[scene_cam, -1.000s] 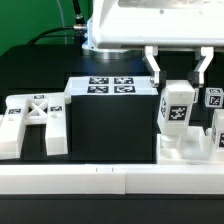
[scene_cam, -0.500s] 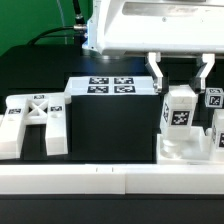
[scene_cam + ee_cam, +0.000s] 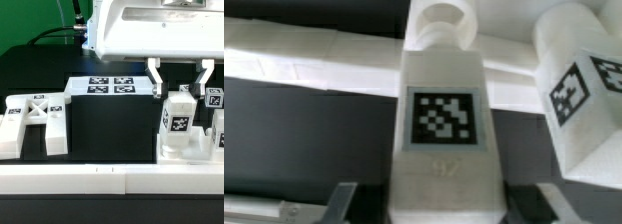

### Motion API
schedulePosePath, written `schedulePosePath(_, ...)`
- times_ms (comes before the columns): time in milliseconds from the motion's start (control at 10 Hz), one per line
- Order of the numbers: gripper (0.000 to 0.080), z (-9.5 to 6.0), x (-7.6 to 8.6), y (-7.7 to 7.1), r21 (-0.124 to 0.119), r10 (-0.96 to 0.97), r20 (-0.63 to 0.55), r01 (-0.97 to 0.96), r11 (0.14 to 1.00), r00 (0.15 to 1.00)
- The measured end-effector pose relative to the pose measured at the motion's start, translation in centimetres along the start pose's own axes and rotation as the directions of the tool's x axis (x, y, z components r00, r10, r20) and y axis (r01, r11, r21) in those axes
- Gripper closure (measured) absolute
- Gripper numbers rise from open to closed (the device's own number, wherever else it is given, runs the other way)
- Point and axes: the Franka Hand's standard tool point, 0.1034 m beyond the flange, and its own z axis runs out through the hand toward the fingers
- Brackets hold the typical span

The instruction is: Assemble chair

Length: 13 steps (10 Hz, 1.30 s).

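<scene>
Seating the post (image 3: 178, 120) looks to be the step in hand. The 2 fingers (image 3: 156, 78) hold it by its upper end at a middling spread, 1 on each flank. It hangs nearly upright, with a slight lean, over the white base slab (image 3: 188, 150) at the exterior view's right. A tagged block (image 3: 213, 98) stands just beside it.

To do this well, the post should first be squared up so that what looks like a rounded peg (image 3: 441, 22) at its far end meets its hole straight. It should then go down slowly, without nudging the block, and be let go only once it stands unaided. The X-braced frame (image 3: 35, 118) lies well apart at the exterior view's left, past the marker board (image 3: 110, 85) on the black worktop (image 3: 110, 130).

The socket is hidden, because in the wrist view the post covers whatever lies under the peg. I cannot tell whether the post's foot already touches the slab. The tagged block is cut off at the picture's edge. The wrist view is blurred, so the pads' contact is probably a true grip rather than plainly seen.
</scene>
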Motion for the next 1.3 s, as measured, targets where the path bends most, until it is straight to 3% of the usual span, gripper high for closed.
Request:
schedulePosePath(800,0.0509,-0.6,0.6,-0.1,0.001,-0.001,-0.023,0.002,1.0,1.0)
schedulePosePath(1300,0.0509,-0.2,-0.6,-0.2,0.0,-0.004,-0.007,0.004,1.0,1.0)
